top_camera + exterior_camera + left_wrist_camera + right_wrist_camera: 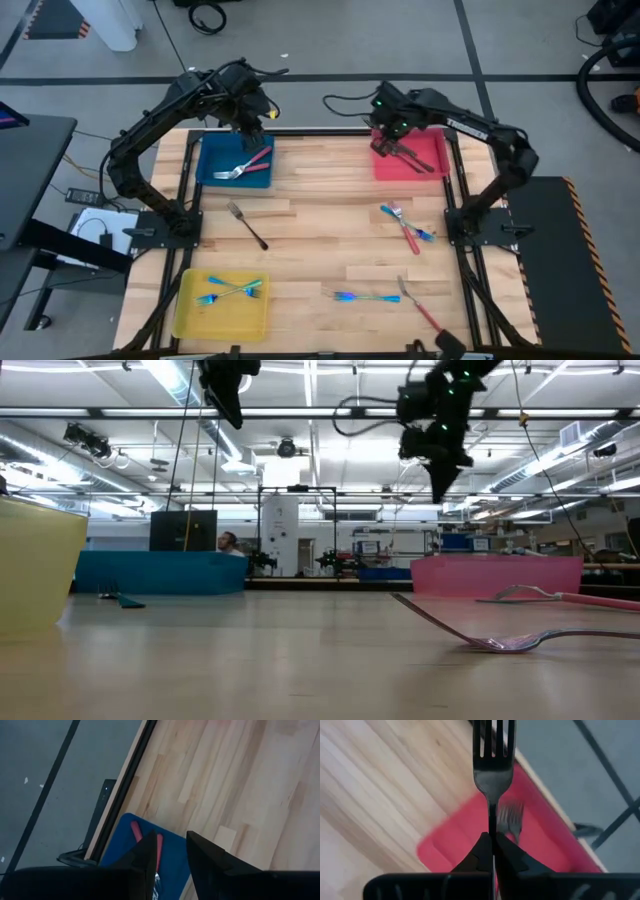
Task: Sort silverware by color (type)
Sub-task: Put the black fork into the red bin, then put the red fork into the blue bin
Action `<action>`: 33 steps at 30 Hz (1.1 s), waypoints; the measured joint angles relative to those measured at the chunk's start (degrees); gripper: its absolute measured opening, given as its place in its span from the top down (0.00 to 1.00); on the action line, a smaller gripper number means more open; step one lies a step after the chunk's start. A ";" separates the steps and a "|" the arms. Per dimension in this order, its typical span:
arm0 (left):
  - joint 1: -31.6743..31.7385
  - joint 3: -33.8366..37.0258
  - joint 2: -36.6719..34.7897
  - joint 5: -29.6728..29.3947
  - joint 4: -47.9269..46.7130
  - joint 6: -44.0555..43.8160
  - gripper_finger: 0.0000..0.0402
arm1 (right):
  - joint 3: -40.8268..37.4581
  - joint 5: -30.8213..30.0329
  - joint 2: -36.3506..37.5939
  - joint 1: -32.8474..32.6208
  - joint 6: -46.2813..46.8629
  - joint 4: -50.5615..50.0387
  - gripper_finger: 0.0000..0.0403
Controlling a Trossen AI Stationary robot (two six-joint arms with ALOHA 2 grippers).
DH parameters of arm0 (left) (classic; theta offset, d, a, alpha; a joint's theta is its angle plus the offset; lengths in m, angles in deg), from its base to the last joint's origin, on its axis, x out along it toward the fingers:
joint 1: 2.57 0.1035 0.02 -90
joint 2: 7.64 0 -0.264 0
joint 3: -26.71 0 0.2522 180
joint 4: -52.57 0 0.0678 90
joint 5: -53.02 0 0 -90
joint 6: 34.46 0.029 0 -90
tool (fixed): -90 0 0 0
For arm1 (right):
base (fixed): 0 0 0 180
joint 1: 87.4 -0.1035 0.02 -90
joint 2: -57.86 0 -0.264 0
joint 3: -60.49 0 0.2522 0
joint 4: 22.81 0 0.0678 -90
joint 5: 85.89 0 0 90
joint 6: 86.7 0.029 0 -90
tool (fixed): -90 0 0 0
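Note:
My right gripper [493,845] hangs over the red tray [427,167], shut on a dark grey fork [493,775] whose tines stick out past the fingertips. More dark forks [412,155] lie in that tray. My left gripper [172,857] hovers open above the blue tray [213,158], nothing between its fingers; red-handled forks [245,165] lie flat in it. The yellow tray [190,318] holds blue forks [230,291]. Loose on the table lie a dark fork [247,225], a red and a blue fork [407,226], a blue fork [365,297] and a red-handled one [420,305]. My right gripper pinches the dark fork's slim handle [492,827] between its two fingers, just behind the neck. The fork runs along the fingers, head and tines out in front. The fingers slant steeply down from above. The fork is lifted clear over the red tray.
Bare wood lies in the table's middle between the three trays. A black frame [455,190] runs along the table's edges. In the low view a fork [520,642] lies close to the camera on the right.

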 joint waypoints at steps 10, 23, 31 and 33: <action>-0.28 0.00 0.24 0.04 0.13 -0.33 0.74 | -20.01 -0.13 5.17 9.50 -7.69 11.82 0.98; -0.28 0.00 0.24 0.03 0.35 -0.04 0.74 | -24.77 1.67 0.37 12.73 -8.23 15.62 0.88; -0.28 0.00 0.24 0.02 0.35 -0.01 0.74 | -24.77 1.18 -0.24 11.23 -6.50 15.46 0.80; -0.28 0.00 0.24 0.02 0.35 -0.01 0.74 | -24.77 1.20 -0.24 10.75 -4.80 15.20 0.78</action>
